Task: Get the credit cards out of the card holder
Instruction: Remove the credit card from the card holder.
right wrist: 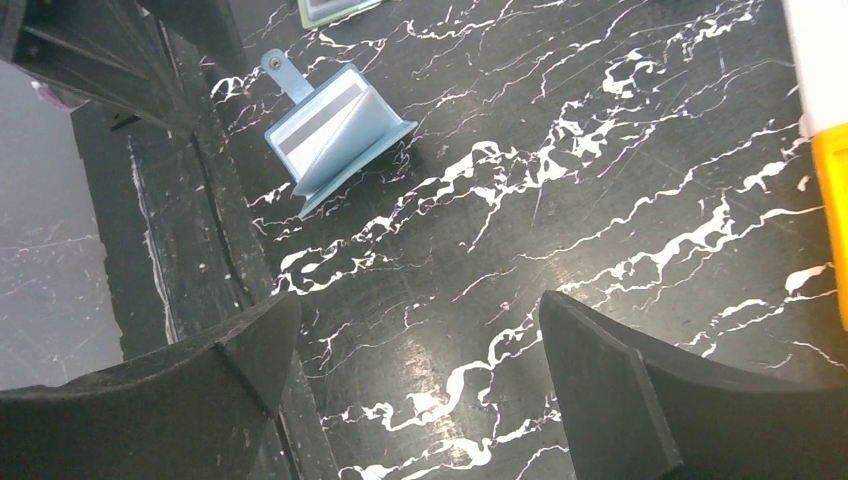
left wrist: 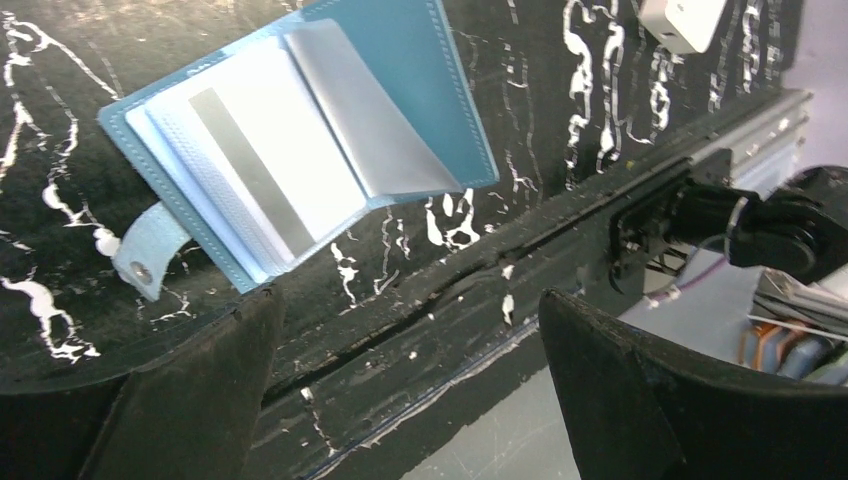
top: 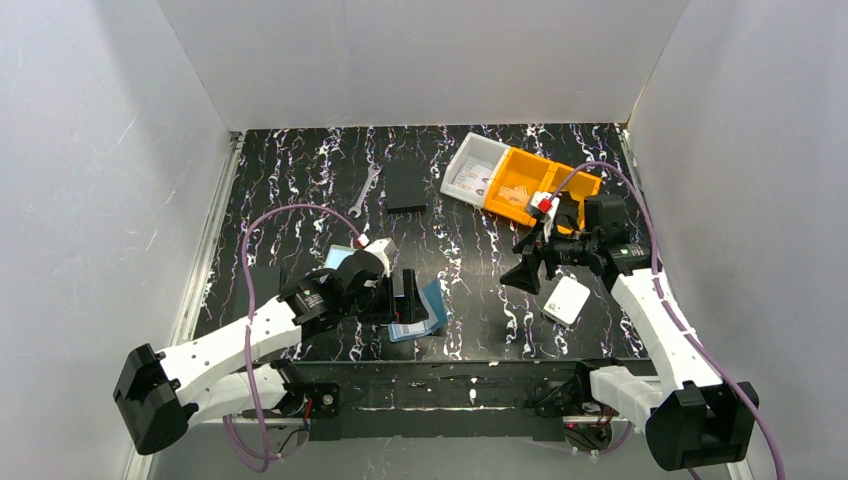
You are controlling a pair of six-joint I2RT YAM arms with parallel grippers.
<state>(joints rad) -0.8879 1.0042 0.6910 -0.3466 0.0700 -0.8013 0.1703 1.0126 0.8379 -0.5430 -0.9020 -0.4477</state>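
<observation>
At the front edge of the table (left wrist: pixel 560 130), the left gripper (left wrist: pixel 405 300) hangs spread and empty just short of the card holder (left wrist: pixel 420 90), laid open so its striped credit card (left wrist: pixel 255 175) is reachable, while the right gripper (right wrist: pixel 418 305) hovers spread, well apart.

No text, brand, number or sign is legible. The card (left wrist: pixel 262 170) in the open card holder (left wrist: pixel 425 85) shows only a plain grey stripe. The contents of the yellow bin (top: pixel 578 182), at 1 o'clock, are too small to read.
</observation>
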